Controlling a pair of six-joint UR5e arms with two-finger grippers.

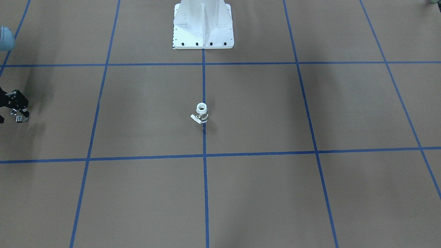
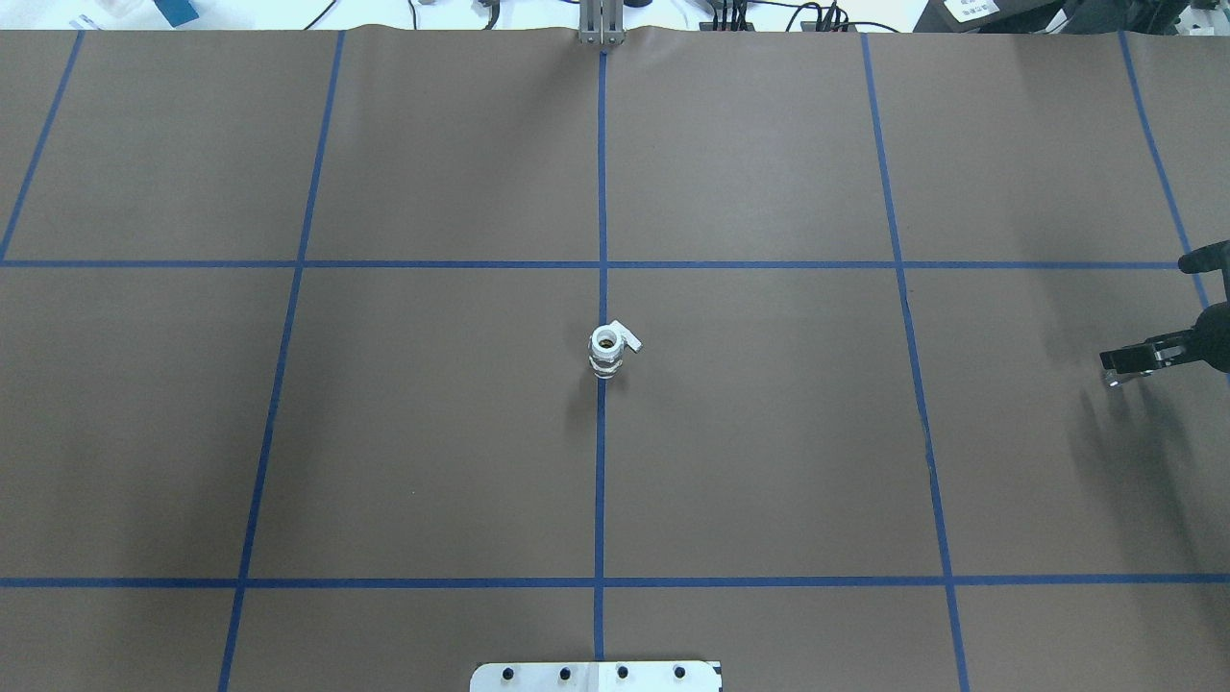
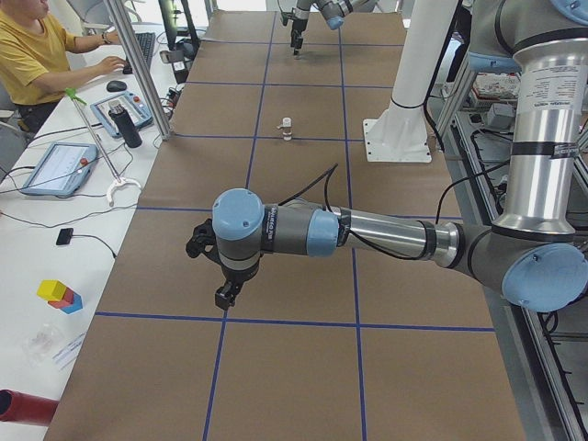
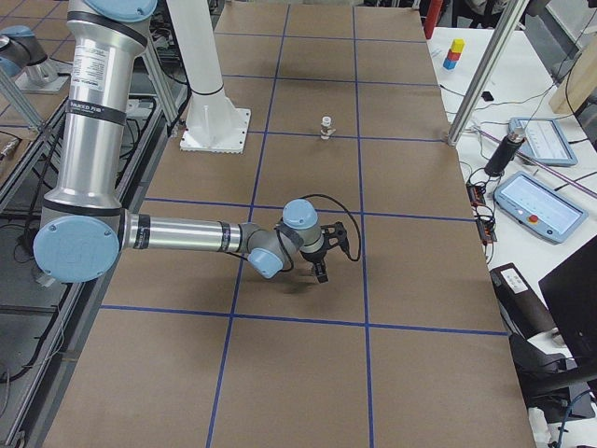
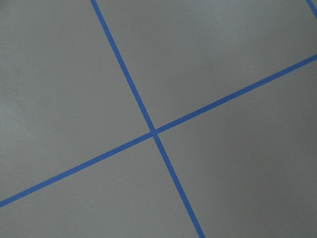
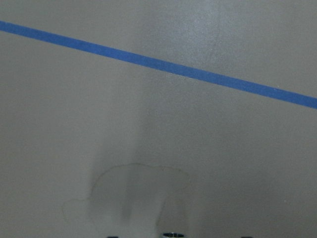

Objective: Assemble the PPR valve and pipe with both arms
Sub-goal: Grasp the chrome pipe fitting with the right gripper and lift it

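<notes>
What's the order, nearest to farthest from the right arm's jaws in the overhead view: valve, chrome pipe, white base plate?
1. The pipe, between the right gripper's open jaws at the right edge.
2. The PPR valve, upright at table centre.
3. The white base plate, bottom edge, centre.

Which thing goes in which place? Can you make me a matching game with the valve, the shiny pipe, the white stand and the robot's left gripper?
Things:
1. PPR valve
2. pipe
3. white pedestal
4. left gripper

Places:
A. bolted down at the robot's edge of the table
B. over a crossing of blue tape lines
C. standing upright on the middle blue line
D. between the right gripper's open jaws, far off to one side

Pairs: 1-C, 2-D, 3-A, 4-B.
</notes>
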